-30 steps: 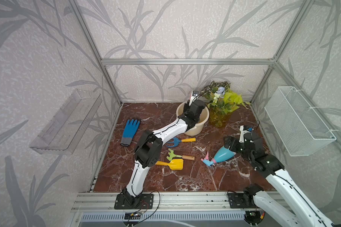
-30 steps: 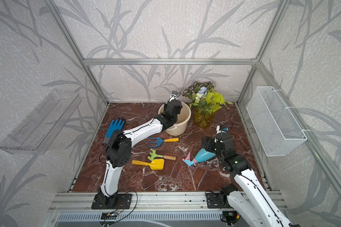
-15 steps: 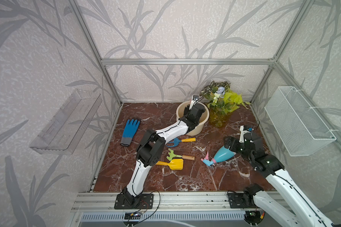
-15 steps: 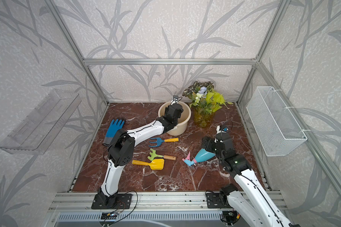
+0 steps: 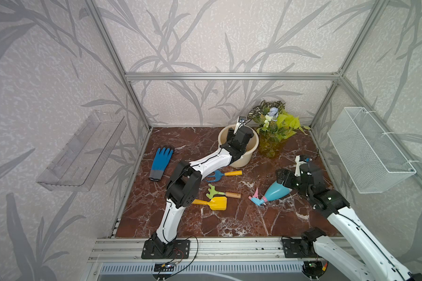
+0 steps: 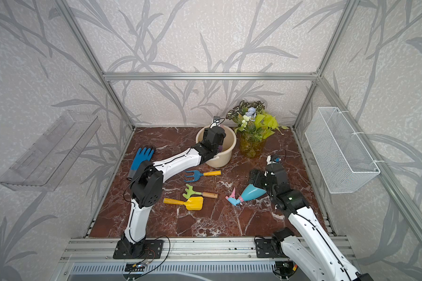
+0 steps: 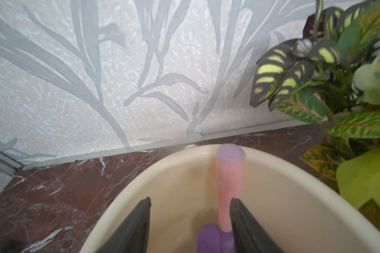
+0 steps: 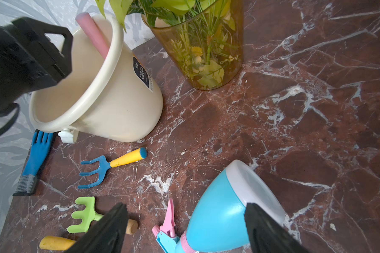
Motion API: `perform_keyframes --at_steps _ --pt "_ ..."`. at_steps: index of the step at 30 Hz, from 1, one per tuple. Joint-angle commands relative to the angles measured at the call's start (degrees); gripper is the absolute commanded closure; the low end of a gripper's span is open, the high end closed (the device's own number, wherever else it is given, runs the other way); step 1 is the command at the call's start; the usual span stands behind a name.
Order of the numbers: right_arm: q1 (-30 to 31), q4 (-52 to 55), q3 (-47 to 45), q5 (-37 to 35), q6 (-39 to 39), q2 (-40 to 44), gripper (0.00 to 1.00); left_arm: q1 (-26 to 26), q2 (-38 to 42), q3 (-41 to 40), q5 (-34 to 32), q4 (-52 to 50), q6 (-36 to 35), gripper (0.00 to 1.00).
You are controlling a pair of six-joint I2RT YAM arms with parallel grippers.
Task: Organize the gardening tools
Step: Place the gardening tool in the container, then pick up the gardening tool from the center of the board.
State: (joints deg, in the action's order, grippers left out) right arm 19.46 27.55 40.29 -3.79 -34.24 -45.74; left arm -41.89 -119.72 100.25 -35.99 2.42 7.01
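Note:
The purple scoop (image 7: 208, 238) stands in the cream bucket (image 7: 162, 175), its pink handle (image 7: 229, 186) leaning on the rim. My left gripper (image 7: 190, 200) hangs open over the bucket, one finger beside the handle. The handle also shows in the right wrist view (image 8: 92, 32). On the floor lie the blue fork (image 5: 219, 175), the green rake (image 5: 219, 193) and the yellow shovel (image 5: 217, 203). The light-blue spray bottle (image 8: 215, 214) lies on its side. My right gripper (image 8: 185, 206) is open just above its wide end, one finger well clear of it.
A blue glove (image 5: 161, 163) lies at the left of the marble floor. A potted plant in an amber vase (image 5: 271, 143) stands right beside the bucket (image 5: 221, 136). A white wire basket (image 5: 368, 150) hangs on the right wall, a clear shelf (image 5: 81, 155) on the left wall.
My left gripper's jaws have opened and let go of the scoop's handle, which now rests in the bucket. The right arm and the tools on the floor have not moved.

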Motion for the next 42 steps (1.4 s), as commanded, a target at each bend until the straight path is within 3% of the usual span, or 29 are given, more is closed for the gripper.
perform_keyframes --at_steps 1,6,14,27,34,42 --pt "0.31 -0.89 1.43 0.91 0.34 -0.95 0.12 -0.15 6.94 -0.23 1.35 -4.74 2.81 0.33" --pt "0.29 -2.02 2.38 3.38 0.3 -3.31 0.12 -0.12 13.68 -3.47 3.06 -11.91 6.57 0.26" --pt "0.74 -2.16 3.73 5.52 0.45 -4.63 0.12 -0.13 26.79 -15.18 8.78 -20.68 12.63 0.13" --pt "1.34 -3.18 2.84 5.46 0.07 -5.59 0.13 -0.92 50.9 -46.11 9.19 -31.31 39.8 0.16" --pt "2.3 -3.71 2.34 5.48 -0.82 -6.38 0.12 -1.5 55.71 -55.83 12.42 -33.6 51.63 0.17" --pt "5.97 -3.5 3.76 4.68 -0.48 -11.24 0.12 -1.45 56.94 -63.59 18.87 -32.03 61.41 0.24"
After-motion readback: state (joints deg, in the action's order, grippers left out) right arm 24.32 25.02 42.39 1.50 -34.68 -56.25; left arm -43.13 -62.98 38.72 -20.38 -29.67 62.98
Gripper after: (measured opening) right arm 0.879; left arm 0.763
